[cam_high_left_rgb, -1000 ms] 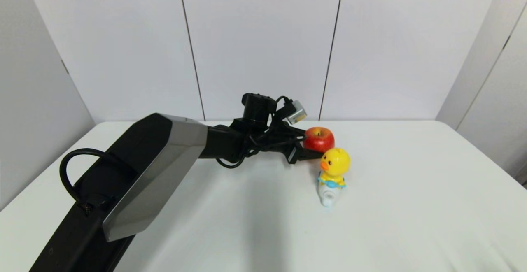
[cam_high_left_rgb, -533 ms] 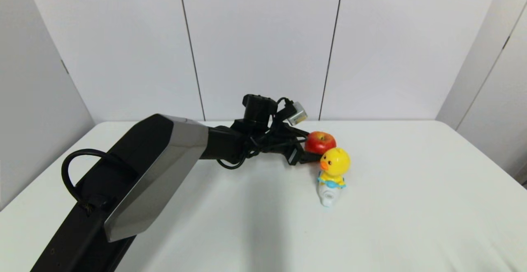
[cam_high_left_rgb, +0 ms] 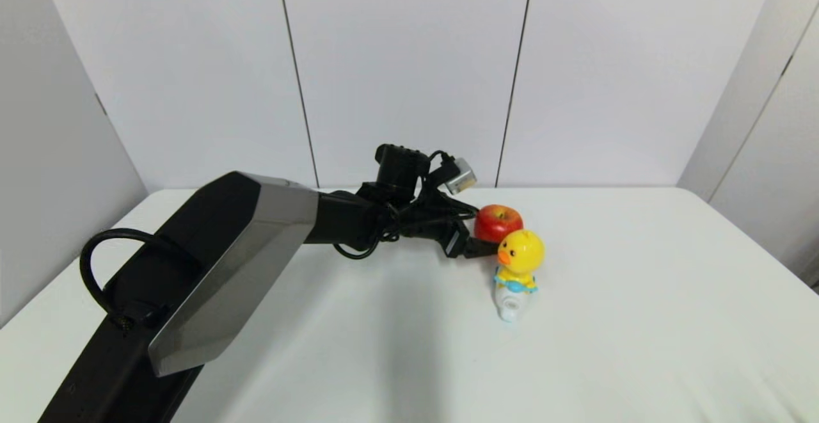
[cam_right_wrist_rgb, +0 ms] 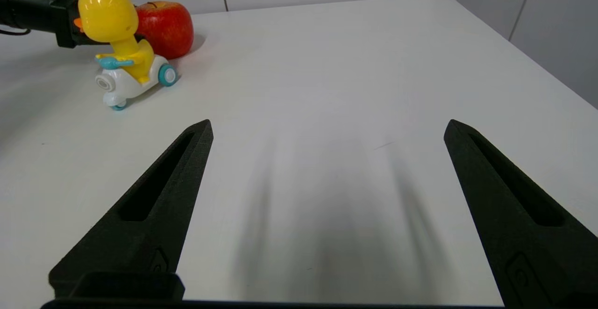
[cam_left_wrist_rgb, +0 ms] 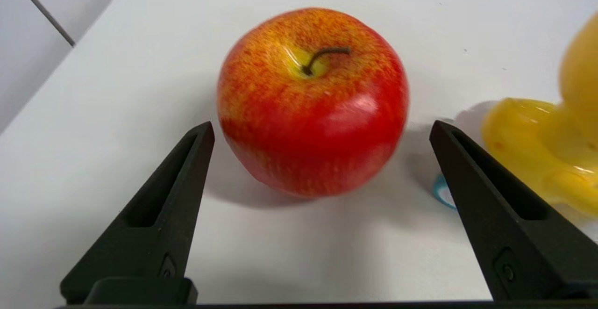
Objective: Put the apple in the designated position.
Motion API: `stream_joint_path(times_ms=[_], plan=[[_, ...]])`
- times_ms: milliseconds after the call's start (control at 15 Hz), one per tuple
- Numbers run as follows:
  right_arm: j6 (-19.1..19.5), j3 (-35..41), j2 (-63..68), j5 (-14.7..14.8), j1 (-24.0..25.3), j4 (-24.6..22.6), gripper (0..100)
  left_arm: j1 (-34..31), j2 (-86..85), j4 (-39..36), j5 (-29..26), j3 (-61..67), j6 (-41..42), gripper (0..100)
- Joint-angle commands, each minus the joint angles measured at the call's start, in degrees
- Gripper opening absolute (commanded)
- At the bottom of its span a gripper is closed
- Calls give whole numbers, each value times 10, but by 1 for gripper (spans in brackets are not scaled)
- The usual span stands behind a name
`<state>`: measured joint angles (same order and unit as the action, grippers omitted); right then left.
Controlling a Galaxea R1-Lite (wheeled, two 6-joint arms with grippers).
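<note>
Evidently the left gripper (cam_left_wrist_rgb: 322,129) is gaping wide, gripping nothing — the apple (cam_left_wrist_rgb: 312,101) is sitting freed on the table (cam_left_wrist_rgb: 117,89) beside the duck toy (cam_left_wrist_rgb: 551,154), seemingly delivered.

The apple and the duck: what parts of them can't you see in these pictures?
- Head view: the duck toy covers the lower right of the apple; the left hand covers its left edge.
- Left wrist view: the duck is blurred and cut off by the picture's edge.
- Right wrist view: the duck hides the apple's side.
</note>
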<state>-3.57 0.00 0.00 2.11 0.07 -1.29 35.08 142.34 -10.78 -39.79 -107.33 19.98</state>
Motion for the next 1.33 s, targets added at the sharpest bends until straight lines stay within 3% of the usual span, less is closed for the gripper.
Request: stream_joint_path(times_ms=[67, 333, 600, 867, 1067, 1333], plan=[[0, 4, 1, 0, 0, 0, 100, -17, -68, 59, -1, 43, 3, 100], [0, 4, 1, 0, 0, 0, 100, -60, -173, 90, 31, 149, 17, 100], [0, 4, 1, 0, 0, 0, 100, -132, -403, 89, 164, 387, -14, 100], [0, 4, 1, 0, 0, 0, 100, -261, -734, 17, 218, 722, -50, 100], [0, 4, 1, 0, 0, 0, 100, -348, -939, -43, 240, 871, -46, 100], [0, 4, 1, 0, 0, 0, 100, -360, -1200, -41, 291, 996, -50, 100]])
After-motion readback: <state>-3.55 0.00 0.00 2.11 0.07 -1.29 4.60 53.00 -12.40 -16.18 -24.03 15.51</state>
